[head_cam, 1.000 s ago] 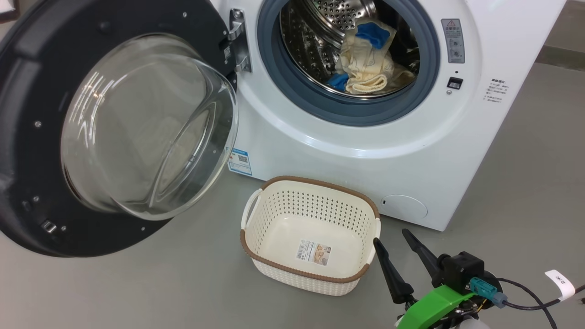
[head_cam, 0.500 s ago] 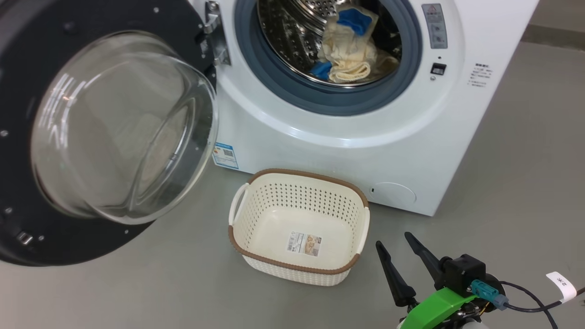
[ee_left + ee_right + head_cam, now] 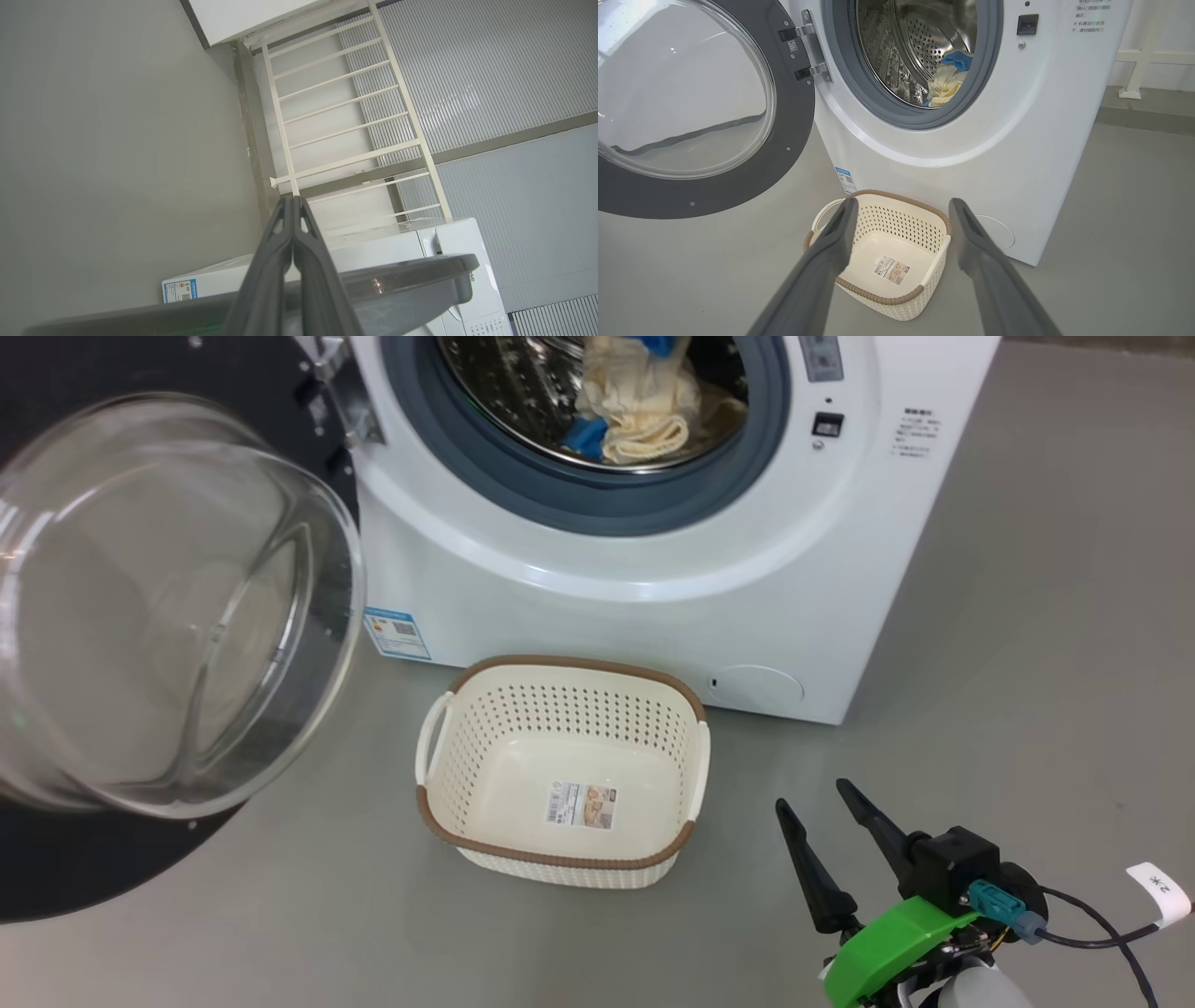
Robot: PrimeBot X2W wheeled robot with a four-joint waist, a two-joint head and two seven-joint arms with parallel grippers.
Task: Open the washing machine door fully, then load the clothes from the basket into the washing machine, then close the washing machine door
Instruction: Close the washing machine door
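Right gripper [image 3: 808, 793] is seen low in the head view, its two fingers spread wide with nothing between them, held over the floor just to the right of the basket [image 3: 560, 728] and apart from it. Left gripper [image 3: 293, 200] is shown in its own wrist view with the fingers pressed together on nothing, pointed up toward a white rack [image 3: 336, 116] against the wall. A grey edge lies beneath it, probably the door's, though contact cannot be told. The door [image 3: 168, 616] is swung wide on its hinge at the left of the washer [image 3: 635, 616], so the opening step is judged done. The basket stands on the floor just before the washer's front and is emptied: only a sticker [image 3: 581, 805] is left on its bottom. The clothes [image 3: 635, 392] are heaped in the drum [image 3: 504, 383] behind the seal [image 3: 579, 509], cream cloth with blue trim. The two garments cannot be told apart in the heap, but with nothing left in the basket the loading is judged complete. No cloth is seen draped over the seal, so the opening appears free for the door. Only the closing is left: the door must be swung back across the opening and pressed until it latches. Neither gripper is seen touching the door, so that step is judged not yet begun.
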